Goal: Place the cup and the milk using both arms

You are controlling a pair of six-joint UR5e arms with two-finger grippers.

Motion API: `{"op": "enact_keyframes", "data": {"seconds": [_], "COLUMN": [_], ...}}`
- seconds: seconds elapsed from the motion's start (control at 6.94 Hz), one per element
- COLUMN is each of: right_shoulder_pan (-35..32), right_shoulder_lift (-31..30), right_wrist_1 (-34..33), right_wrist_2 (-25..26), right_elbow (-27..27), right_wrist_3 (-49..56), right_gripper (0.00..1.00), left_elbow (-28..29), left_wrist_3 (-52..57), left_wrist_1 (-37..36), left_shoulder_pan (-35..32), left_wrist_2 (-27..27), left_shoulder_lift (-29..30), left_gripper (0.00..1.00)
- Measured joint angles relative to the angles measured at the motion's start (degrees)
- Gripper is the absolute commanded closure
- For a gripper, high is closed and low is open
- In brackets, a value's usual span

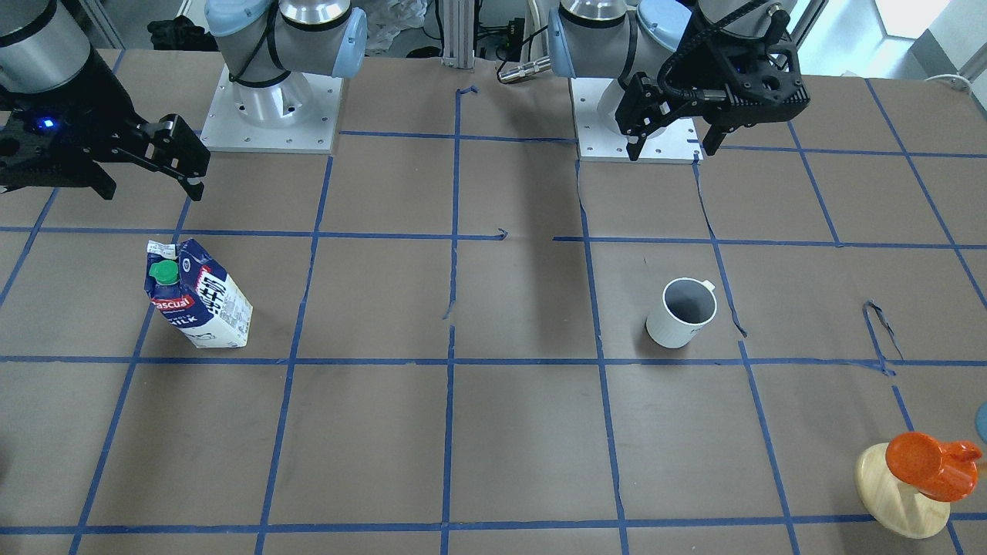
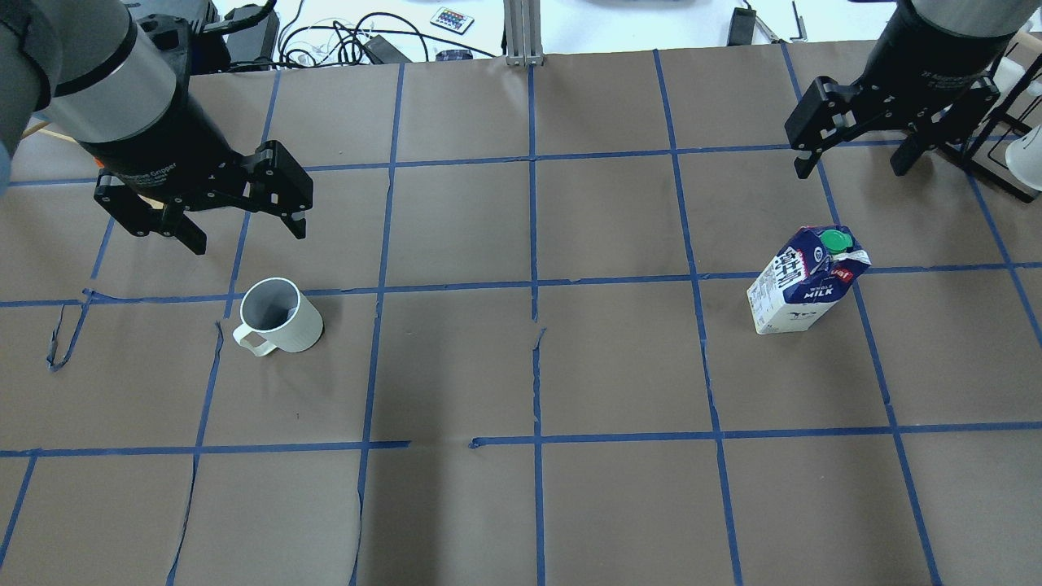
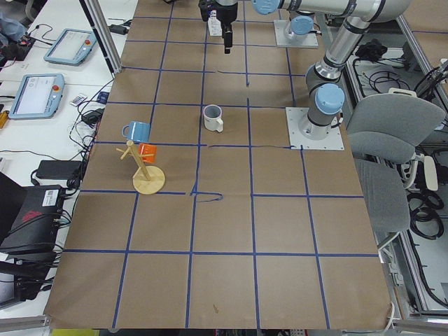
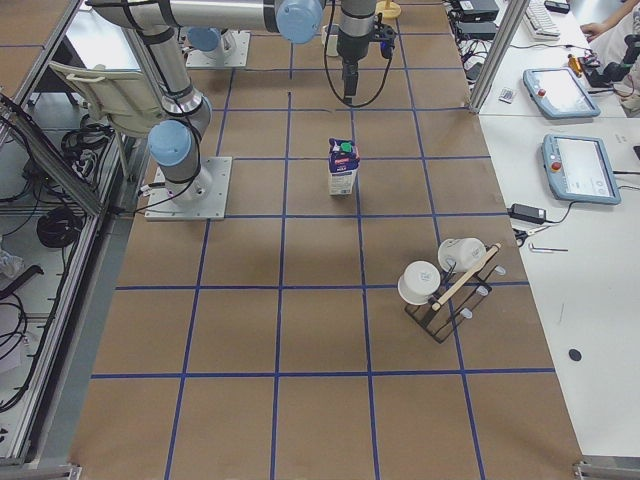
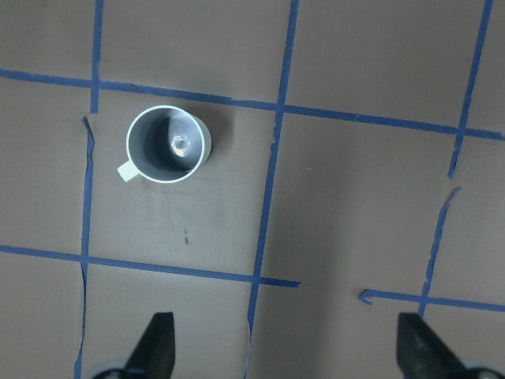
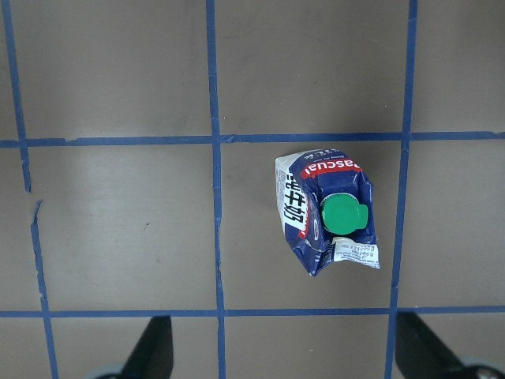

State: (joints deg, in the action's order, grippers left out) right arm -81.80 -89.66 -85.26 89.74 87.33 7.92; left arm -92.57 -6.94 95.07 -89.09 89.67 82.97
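Note:
The white cup stands upright on the brown paper, also in the overhead view and the left wrist view. My left gripper hangs open and empty above the table, a little to the far side of the cup; its fingertips show at the bottom of the left wrist view. The milk stands upright, green cap up, also in the overhead view and the right wrist view. My right gripper hangs open and empty above and beyond the milk.
A wooden stand with an orange cup is at the table's edge on my left side, a blue mug beside it. A black rack with white cups stands on my right side. Blue tape lines grid the paper.

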Motion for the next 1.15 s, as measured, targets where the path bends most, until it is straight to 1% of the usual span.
{"op": "enact_keyframes", "data": {"seconds": [1.15], "right_shoulder_pan": [-0.3], "right_shoulder_lift": [-0.2], "right_wrist_1": [-0.3], "right_wrist_2": [-0.2], "right_elbow": [0.1], "right_wrist_3": [0.1], "right_gripper": [0.0], "left_elbow": [-0.2], "left_wrist_3": [0.0], "left_wrist_1": [1.0], "left_shoulder_pan": [-0.1], "left_wrist_2": [0.1], "left_shoulder_lift": [-0.2], "left_gripper": [0.0]}}
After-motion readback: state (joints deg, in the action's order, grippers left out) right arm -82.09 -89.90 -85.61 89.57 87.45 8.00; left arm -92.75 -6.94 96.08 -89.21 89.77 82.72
